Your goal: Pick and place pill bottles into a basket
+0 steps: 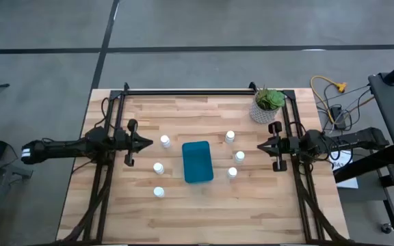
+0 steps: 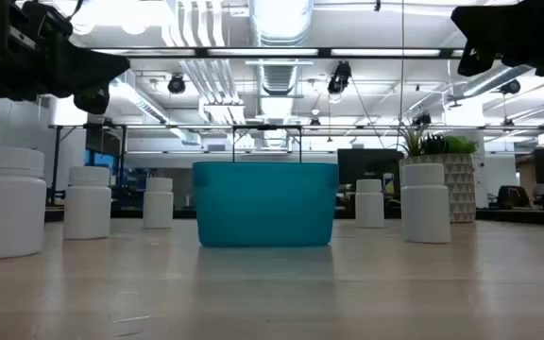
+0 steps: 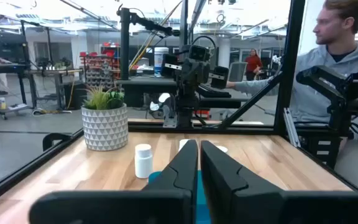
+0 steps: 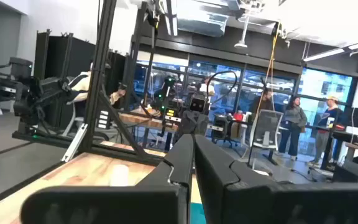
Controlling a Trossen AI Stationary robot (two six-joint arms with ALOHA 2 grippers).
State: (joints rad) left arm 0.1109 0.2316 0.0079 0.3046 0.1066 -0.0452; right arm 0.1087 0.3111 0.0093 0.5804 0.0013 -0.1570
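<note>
Grey concrete floor [image 1: 40, 27] is spreading around the pale wooden worktop [image 1: 204, 212]; ceiling light strips [image 2: 281, 52] and ducts [image 2: 277, 19] are glowing overhead; people [image 4: 294, 124] are standing beyond distant desks [image 3: 48, 74]; a seated person [image 3: 337, 68] is waiting nearby.

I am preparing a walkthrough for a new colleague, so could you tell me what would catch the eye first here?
The teal basket sits at the table's centre, with white pill bottles standing on either side, none inside. The left pincer and the right pincer face it from opposite sides, both shut. A potted plant stands in a far corner.

No legible text, label or number anywhere.
</note>
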